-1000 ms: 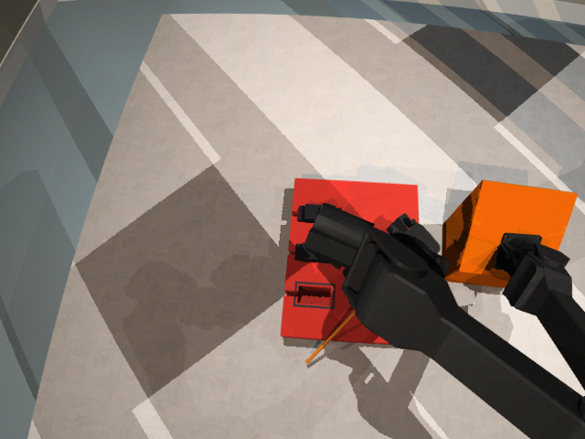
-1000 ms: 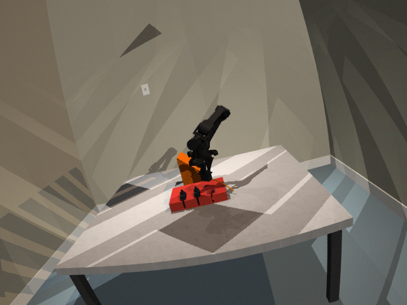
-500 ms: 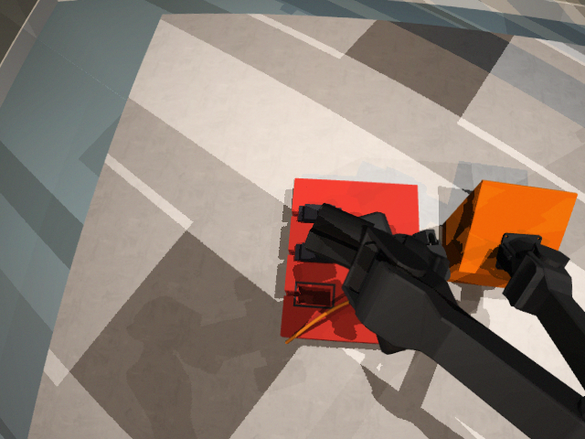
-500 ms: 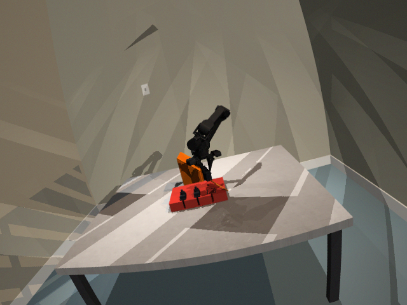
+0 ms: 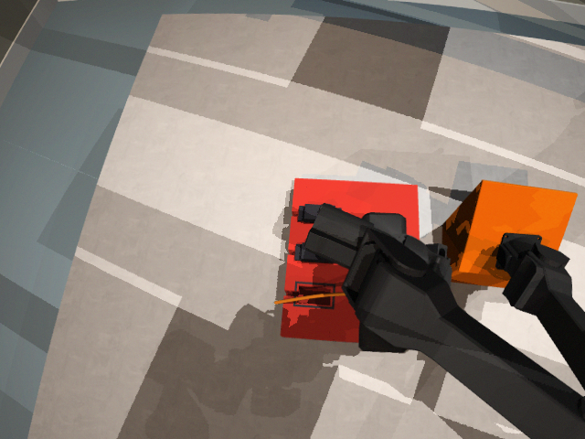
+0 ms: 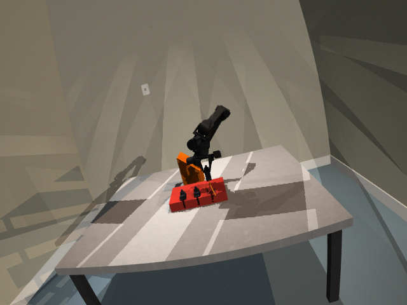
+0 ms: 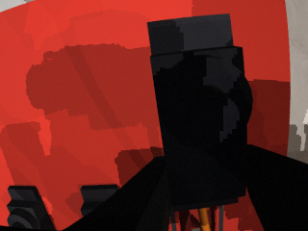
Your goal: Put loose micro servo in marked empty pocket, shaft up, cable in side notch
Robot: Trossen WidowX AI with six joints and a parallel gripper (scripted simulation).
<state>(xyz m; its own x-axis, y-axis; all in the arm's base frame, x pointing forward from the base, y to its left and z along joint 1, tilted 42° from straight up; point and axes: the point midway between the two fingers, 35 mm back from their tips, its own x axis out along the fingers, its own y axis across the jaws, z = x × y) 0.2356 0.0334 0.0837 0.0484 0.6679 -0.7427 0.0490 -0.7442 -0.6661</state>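
Note:
The loose black micro servo (image 7: 199, 96) is between the fingers of my gripper (image 7: 204, 161) (image 6: 208, 178), which is shut on it. Its round output boss faces the wrist camera. In the top view the arm hides the servo and fingertips. The servo's orange cable (image 5: 302, 299) (image 6: 213, 190) (image 7: 205, 218) stretches across the outlined empty pocket (image 5: 323, 301) toward the notched side and past the deck's edge. The red deck (image 5: 358, 191) (image 6: 175, 206) (image 7: 96, 29) is below the servo. The servo stands off to the inner side of the pocket; its exact height is unclear.
Two seated black servos, one (image 5: 309, 214) (image 6: 182, 195) (image 7: 21, 207) farther away and one (image 5: 307, 252) (image 6: 196, 192) (image 7: 98, 199) nearer the pocket, stand in the same row. An orange block (image 5: 524, 203) (image 6: 184, 164) stands beside the deck near the arm's base.

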